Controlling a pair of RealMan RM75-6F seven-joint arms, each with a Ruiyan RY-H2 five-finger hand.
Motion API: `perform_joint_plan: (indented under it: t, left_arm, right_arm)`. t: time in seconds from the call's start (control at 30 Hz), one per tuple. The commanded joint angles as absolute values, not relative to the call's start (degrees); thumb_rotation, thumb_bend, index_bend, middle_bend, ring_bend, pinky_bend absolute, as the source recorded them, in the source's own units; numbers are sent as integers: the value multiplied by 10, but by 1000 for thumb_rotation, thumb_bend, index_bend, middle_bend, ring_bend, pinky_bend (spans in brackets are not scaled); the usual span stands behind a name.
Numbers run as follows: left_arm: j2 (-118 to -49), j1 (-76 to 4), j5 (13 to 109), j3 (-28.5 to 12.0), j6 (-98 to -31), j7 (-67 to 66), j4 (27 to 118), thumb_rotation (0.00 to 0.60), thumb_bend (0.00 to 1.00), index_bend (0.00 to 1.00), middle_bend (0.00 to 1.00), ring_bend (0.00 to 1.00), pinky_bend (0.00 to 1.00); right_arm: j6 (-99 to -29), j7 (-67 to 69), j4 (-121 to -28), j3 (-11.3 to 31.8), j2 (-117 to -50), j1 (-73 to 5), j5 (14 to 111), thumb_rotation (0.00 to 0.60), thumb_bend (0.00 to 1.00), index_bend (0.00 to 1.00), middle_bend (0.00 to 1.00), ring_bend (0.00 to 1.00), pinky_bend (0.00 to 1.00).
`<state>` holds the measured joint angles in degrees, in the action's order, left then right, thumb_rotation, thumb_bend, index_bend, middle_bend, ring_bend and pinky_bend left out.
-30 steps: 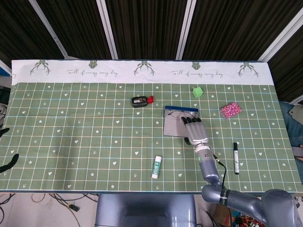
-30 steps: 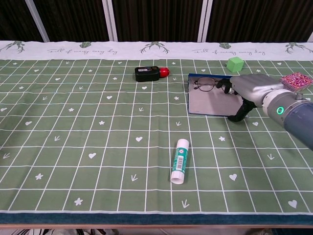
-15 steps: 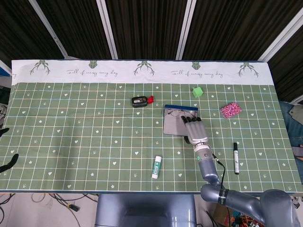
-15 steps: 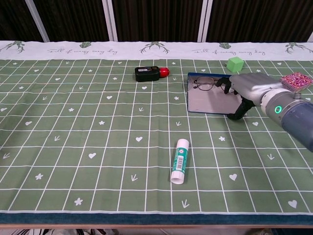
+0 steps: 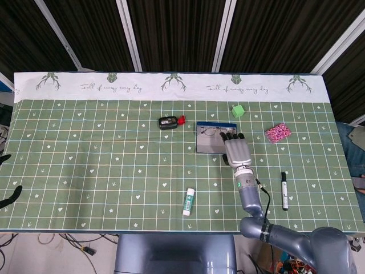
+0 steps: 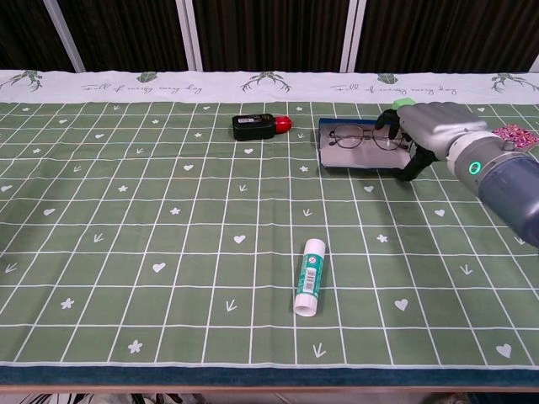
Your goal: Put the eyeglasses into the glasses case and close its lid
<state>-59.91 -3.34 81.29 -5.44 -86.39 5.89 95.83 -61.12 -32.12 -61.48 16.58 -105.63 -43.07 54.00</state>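
Head view: glasses case point(image 5: 212, 138) lies open on the table point(image 5: 114, 165), long axis left-right, eyeglasses point(image 5: 211, 131) inside along the same axis; right hand point(image 5: 235, 149) sits at the case's right end, fingers over the rim, so the case lies just left of it. Chest view: right hand point(image 6: 424, 130) touches the right end of the eyeglasses point(image 6: 364, 139) in the glasses case point(image 6: 362, 158), but whether it's pinching the frame I cannot tell. Left hand point(image 5: 8, 195) shows only as dark fingertips at the far left edge, well apart, so right is clearly the nearer one for the lid.
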Motion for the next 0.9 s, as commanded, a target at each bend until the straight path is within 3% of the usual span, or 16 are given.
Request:
perform_joint_plan:
  t: [0.03,0.27,0.57,0.9]
  left_arm:
    - [-599,-33,813,-54,-865,59,958,600,273,166,0,0,0]
    - [-598,-33,811,-56,-864,61,958,600,273,166,0,0,0]
    - [-597,-33,811,-56,-864,62,959,600,273,171,0,0,0]
    - [-597,-34,810,-56,-862,63,959,600,273,173,0,0,0]
  right_arm:
    - [-614,-325,-593,175,-1064,-444,547,600,417,235,287,310,227]
    - [-601,-325,-524,204,-1088,-475,542,600,420,261,293,318,228]
    - [-568,-303,-453,208,-1120,-486,535,600,419,266,294,318,228]
    - [-565,-277,-470,207,-1121,-481,548,600,360,448,300,322,228]
